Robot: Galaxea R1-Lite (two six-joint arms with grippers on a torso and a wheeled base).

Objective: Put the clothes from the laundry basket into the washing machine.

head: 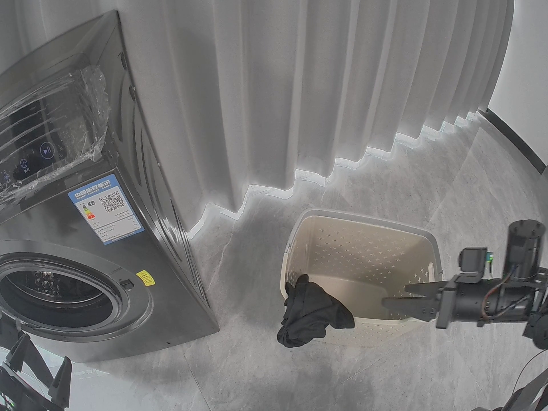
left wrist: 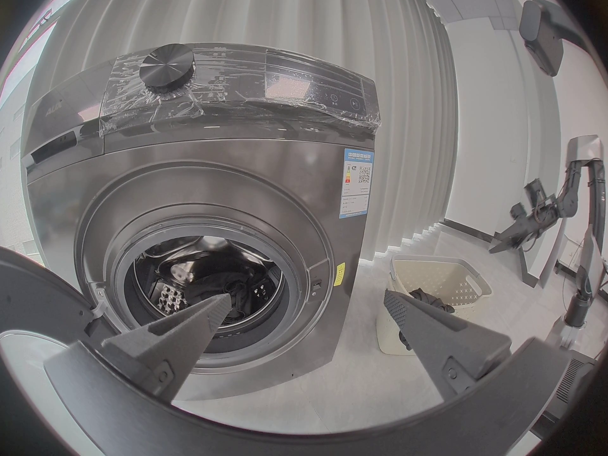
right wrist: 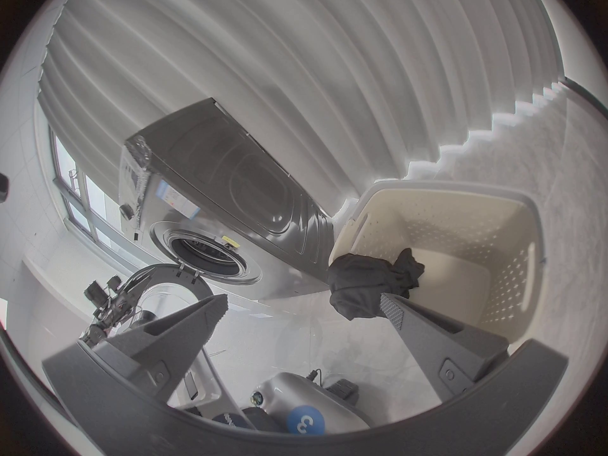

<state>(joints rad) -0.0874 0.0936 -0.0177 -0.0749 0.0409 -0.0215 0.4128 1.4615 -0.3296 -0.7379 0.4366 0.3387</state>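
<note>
Wide-open right gripper (head: pixel 395 294) just short of the black garment (head: pixel 311 309) draped over the laundry basket (head: pixel 365 219) rim ahead of its jaws, probably lined up for a grab; farther off, left gripper (left wrist: pixel 305 297) likewise spread, facing the washing machine (left wrist: pixel 253 178) with its door open, ready for loading.

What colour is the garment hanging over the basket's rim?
The garment is black, clearest in head view.

White pleated curtain (head: pixel 319 69) hangs to a grey marbled floor (head: pixel 257 372), light glowing under its hem; a white wall (head: pixel 528 75) stands at right.
</note>
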